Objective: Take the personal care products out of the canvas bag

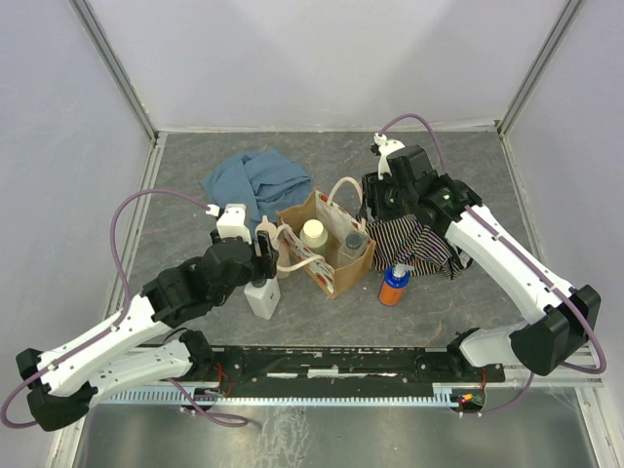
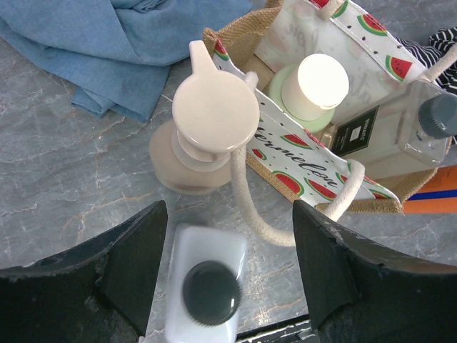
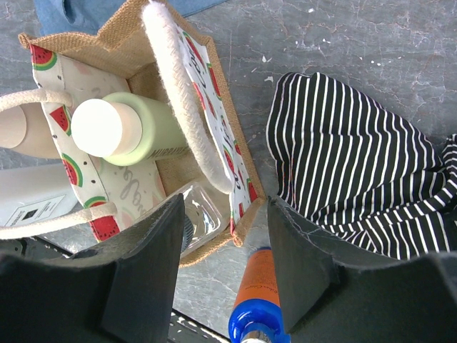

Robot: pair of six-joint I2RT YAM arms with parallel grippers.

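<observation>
Surface: grey marbled tabletop enclosed by pale walls.
Bag: canvas bag stands upright at mid-table. Its mouth is open and one rope handle droops outward while the other stands up, so the contents can be reached from above.
Inside the bag: pale green bottle with a cream cap and clear squarish bottle with a grey cap, both standing cap-up.
Left of the bag: beige pump bottle stands just beside the wall. White squarish bottle stands upright off the bag's front-left corner.
Front-right of the bag: blue-and-orange bottle, upright and just clear of the wall.
Left gripper: left gripper has its jaws parted to either side of the white squarish bottle and grips nothing. Judged a set-down, with the bottle standing on its own.
Right gripper: right gripper hovers over the bag's right corner with its jaws partly spread and empty. Judged to be lining up on the clear squarish bottle.
Other items: blue cloth behind the bag and striped cloth to its right, both outside the task.
Progress: three products out and two inside, by judgement.
</observation>
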